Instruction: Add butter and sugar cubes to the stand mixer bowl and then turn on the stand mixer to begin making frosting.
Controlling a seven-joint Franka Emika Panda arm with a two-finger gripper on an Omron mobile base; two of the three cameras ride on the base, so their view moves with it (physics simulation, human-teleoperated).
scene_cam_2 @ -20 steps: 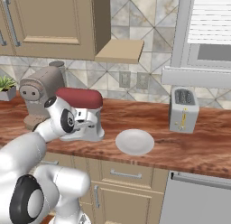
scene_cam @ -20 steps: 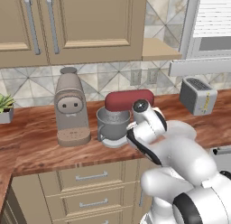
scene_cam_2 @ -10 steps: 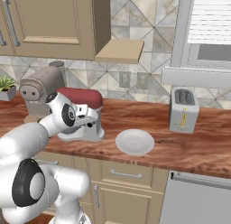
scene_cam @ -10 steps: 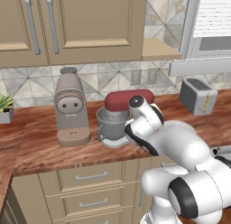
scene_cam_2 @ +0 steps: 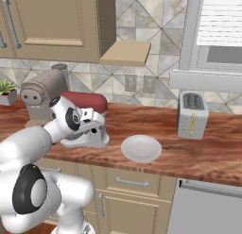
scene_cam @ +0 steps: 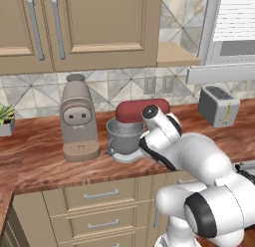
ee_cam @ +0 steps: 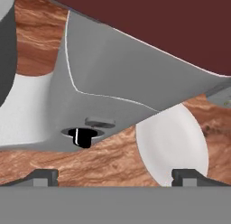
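- At the far left of the left base view I see a small green plant point(scene_cam: 6, 114) on the wooden counter point(scene_cam: 40, 164)
- Next comes the tall beige coffee machine point(scene_cam: 78, 119), standing upright, just beside the stand mixer bowl point(scene_cam: 123, 137)
- The stand mixer bowl is grey metal and it sits on the light grey base of the stand mixer point(scene_cam: 141, 111), under the dark red head
- My arm reaches to the right side of the mixer; its gripper point(ee_cam: 113, 175) is close to the grey column, and the 2 finger tips point(ee_cam: 44, 175) stand wide apart with nothing between them
- In the hand view I see a small black knob point(ee_cam: 82, 136) on the grey column, nearer the left tip but not touched
- To the right of the mixer lies the flat white plate point(scene_cam_2: 141, 148), near it on the counter
- The silver toaster point(scene_cam_2: 192, 114) stands further right, well apart from the plate, under the window point(scene_cam_2: 218, 25)
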